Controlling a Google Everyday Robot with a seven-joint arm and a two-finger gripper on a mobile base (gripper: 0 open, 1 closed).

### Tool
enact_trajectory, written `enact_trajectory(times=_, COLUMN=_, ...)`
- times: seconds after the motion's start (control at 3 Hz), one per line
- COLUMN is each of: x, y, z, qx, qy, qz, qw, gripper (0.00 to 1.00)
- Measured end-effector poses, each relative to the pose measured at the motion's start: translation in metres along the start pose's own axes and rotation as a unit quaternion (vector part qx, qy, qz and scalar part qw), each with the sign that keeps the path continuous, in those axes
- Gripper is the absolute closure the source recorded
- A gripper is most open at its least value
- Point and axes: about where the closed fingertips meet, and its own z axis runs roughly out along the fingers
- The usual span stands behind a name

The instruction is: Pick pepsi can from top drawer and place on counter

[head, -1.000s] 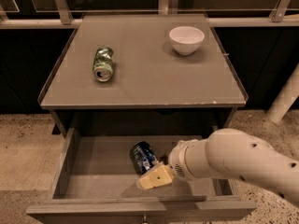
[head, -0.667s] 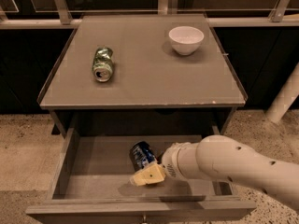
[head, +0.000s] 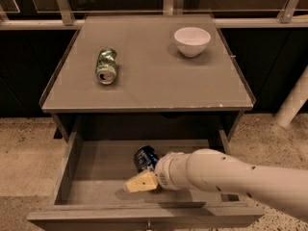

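Pepsi can [head: 145, 157] lies in the top drawer [head: 67, 170]. Gripper [head: 139, 181] is low at its front; we cannot tell if it's spread or closed. We'd straddle the can squarely before squeezing.

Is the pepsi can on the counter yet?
No, the pepsi can lies inside the open top drawer, with the hand close beside it.

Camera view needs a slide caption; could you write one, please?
End effector inside the open drawer, by the blue can.
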Motion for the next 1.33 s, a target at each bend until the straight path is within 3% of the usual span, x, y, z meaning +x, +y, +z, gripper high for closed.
enact_trajectory(times=0.67, x=0.016, y=0.008, z=0.031, qx=0.009, qy=0.012, qz=-0.003, qw=0.9999, gripper=0.00)
enact_trajectory(times=1.33, x=0.014, y=0.012, z=0.034, qx=0.006, qy=0.013, qz=-0.008, qw=0.9999, gripper=0.42)
